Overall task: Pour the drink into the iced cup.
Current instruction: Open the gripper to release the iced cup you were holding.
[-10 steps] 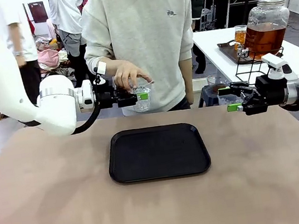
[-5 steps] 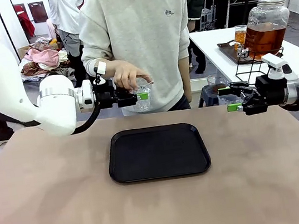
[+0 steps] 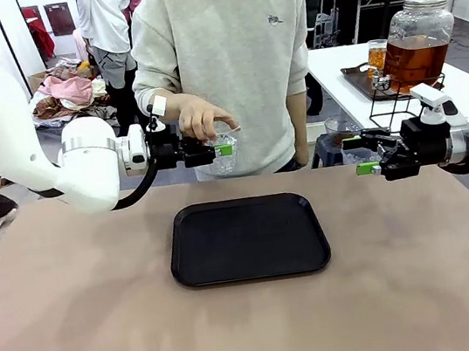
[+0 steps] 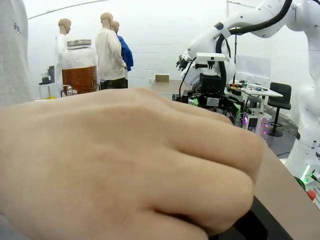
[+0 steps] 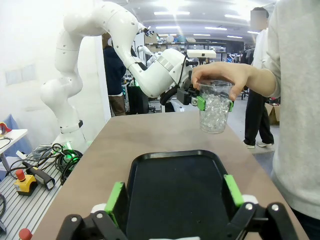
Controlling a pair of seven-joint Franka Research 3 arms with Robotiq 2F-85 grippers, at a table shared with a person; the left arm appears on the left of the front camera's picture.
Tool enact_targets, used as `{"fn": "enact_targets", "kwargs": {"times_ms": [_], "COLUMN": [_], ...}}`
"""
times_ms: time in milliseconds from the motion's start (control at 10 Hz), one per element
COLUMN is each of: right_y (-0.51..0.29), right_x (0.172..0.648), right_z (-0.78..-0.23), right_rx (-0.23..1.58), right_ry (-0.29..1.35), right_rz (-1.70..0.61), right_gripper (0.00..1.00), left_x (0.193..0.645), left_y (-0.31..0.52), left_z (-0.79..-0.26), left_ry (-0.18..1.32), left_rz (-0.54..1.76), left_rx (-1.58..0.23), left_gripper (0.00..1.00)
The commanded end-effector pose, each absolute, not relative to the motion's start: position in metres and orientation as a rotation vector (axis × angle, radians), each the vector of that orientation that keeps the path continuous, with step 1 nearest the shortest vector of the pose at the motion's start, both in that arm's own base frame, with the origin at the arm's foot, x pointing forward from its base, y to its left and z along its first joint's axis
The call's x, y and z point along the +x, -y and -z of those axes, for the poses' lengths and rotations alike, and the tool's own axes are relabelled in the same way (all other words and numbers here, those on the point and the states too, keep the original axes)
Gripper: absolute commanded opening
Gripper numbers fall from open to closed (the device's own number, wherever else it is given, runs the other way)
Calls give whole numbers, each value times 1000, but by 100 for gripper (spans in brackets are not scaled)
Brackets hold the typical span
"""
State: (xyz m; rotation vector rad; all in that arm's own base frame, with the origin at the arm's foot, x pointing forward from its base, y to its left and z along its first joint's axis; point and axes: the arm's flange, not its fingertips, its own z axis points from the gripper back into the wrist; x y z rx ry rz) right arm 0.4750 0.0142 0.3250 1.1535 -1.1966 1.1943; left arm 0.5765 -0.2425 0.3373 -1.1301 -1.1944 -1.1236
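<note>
Front view: person behind the table, hand over the rim of a clear cup of ice, held in the air above the far table edge. Left end effector sits at the cup, green pads on both sides of it, grasping the cup. Black tray lies mid-table, nothing on it. Right end effector hangs off the table's right side, fingers spread, released, holding nothing. The drink, amber-brown, is in a big glass jar with a metal lid, on a wire stand on a white side table back right, well apart from the cup.

Left wrist view: the person's hand covers most of the frame, close to the lens. Jar with the drink stands far left behind it. The right arm's end effector shows farther off.

Right wrist view: right end effector, green pads wide apart, tray between them below. Beyond it the cup full of ice, hand on top, left end effector clamped on its sides.
</note>
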Motion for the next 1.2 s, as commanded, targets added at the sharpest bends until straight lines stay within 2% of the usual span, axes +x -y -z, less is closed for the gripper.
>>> {"fn": "enact_targets", "kwargs": {"times_ms": [0,800,1000,1100], "right_y": [-15,-15,-15,-15], "right_x": [476,476,476,476], "right_z": [-328,-328,-328,-328], "right_rx": [1155,1155,1155,1155], "right_ry": [1194,1194,1194,1194], "right_rz": [-1195,-1195,-1195,-1195], "right_gripper": [100,100,100,100], "left_x": [574,577,577,575], "left_y": [240,243,239,235], "left_z": [-337,-337,-338,-339], "left_ry": [1213,1194,1192,1191], "left_rz": [1139,1129,1138,1148], "left_rx": [-1133,-1133,-1135,-1145], "left_gripper": [64,66,100,100]}}
